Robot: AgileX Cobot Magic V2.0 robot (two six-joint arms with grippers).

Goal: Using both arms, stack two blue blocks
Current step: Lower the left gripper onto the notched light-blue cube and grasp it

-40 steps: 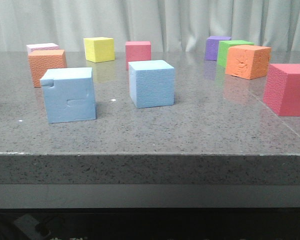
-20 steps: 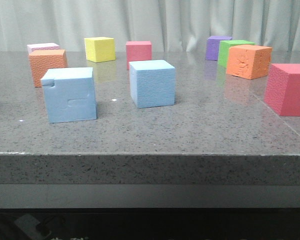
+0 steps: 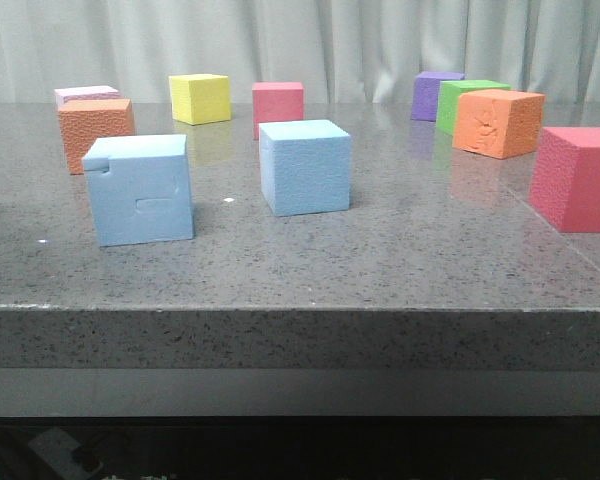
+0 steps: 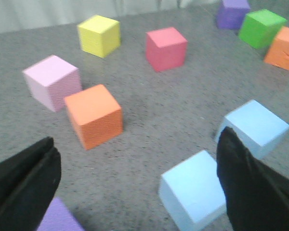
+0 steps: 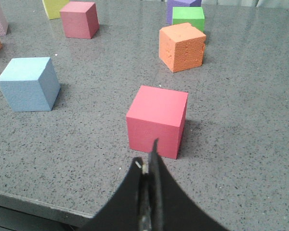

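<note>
The notched light-blue block [image 3: 140,190] stands near the table's front left. The plain blue block [image 3: 303,167] stands to its right, apart from it. Neither gripper shows in the front view. In the left wrist view my left gripper [image 4: 137,138] is open and empty above the table. One blue block [image 4: 192,191] lies by its right finger [image 4: 250,185], and the other [image 4: 255,126] lies just beyond. My right gripper [image 5: 149,156] is shut and empty, just short of a red cube [image 5: 157,120]. The plain blue block [image 5: 29,83] also shows in the right wrist view, off to one side.
The large red cube [image 3: 578,178] stands at the right. Orange [image 3: 96,130], pink [image 3: 85,95], yellow [image 3: 200,98] and small red [image 3: 278,105] cubes stand behind, with purple [image 3: 435,93], green [image 3: 468,98] and orange [image 3: 497,122] at back right. A purple cube [image 4: 58,219] lies by the left finger.
The blocks have not moved. A dark shape at the far left edge of the front view has slipped almost out of sight.
</note>
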